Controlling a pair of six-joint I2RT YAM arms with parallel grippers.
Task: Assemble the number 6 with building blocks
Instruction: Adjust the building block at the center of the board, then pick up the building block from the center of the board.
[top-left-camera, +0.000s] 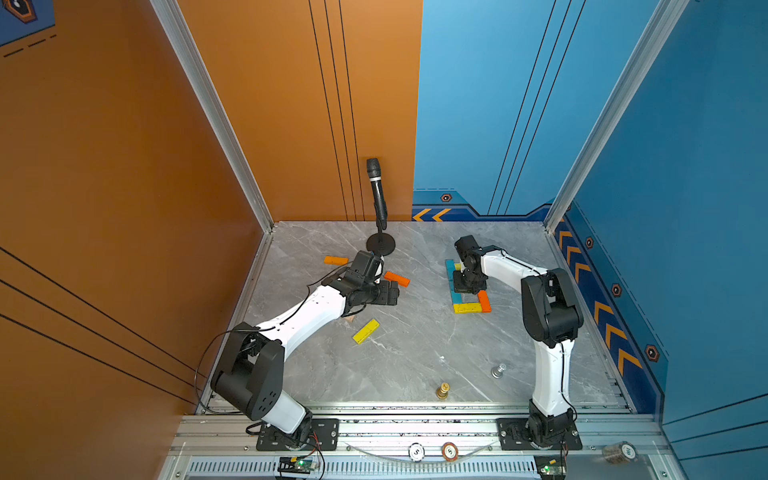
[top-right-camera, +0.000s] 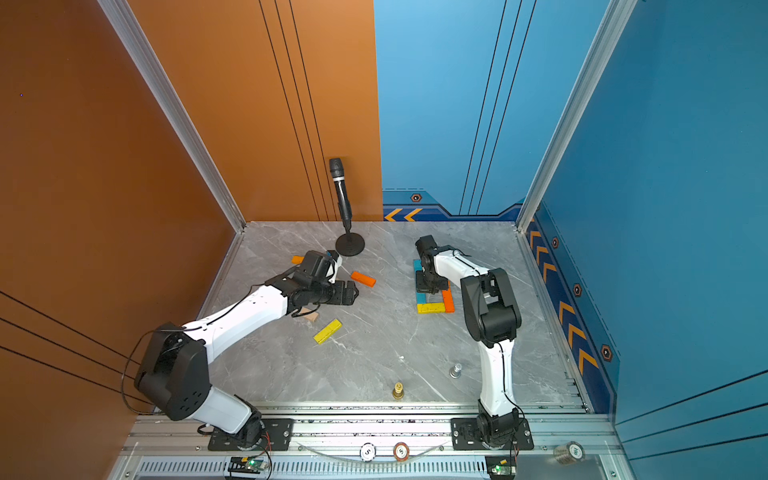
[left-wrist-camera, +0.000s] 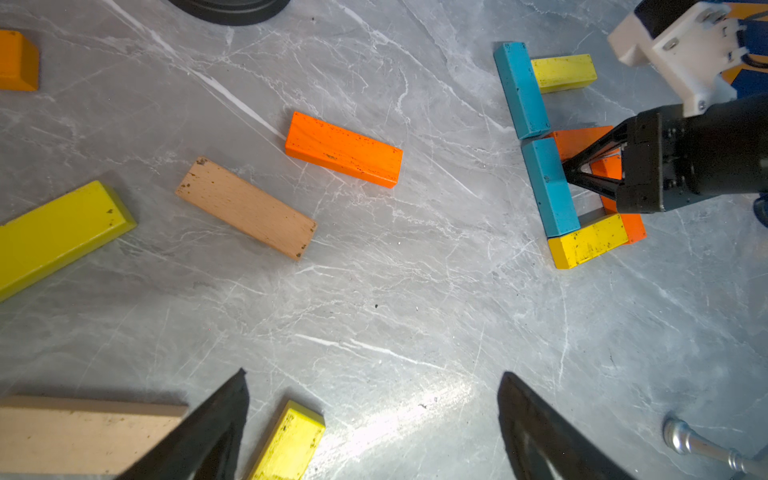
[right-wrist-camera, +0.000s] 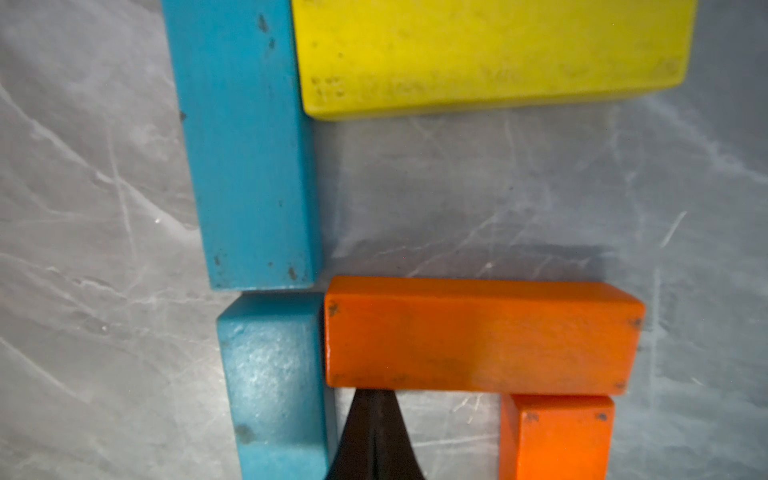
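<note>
On the left of the marble table (top-left-camera: 415, 353) the spare blocks lie loose: an orange block (top-left-camera: 336, 260) towards the back wall, a second orange block (top-left-camera: 397, 278) just past the left gripper (top-left-camera: 392, 293), a yellow block (top-left-camera: 365, 331) nearer the arm bases, and a tan block (left-wrist-camera: 245, 208) that I only see well from the left wrist. I have the left gripper hanging over bare table, jaws spread wide with nothing between them. Further right sits the figure: a far blue block (right-wrist-camera: 245, 145) and a near blue block (right-wrist-camera: 274, 382) end to end as the spine, a far yellow block (right-wrist-camera: 490, 54) butting the far blue one's side, an orange crossbar (right-wrist-camera: 478, 332) at the joint, an orange side block (right-wrist-camera: 557, 436) meeting its outer end, and a near yellow block (top-left-camera: 467, 308) closing the loop. The right gripper (right-wrist-camera: 374, 407) is pinched fully together on nothing, its tip inside the loop touching the crossbar's edge, just beside the near blue block.
</note>
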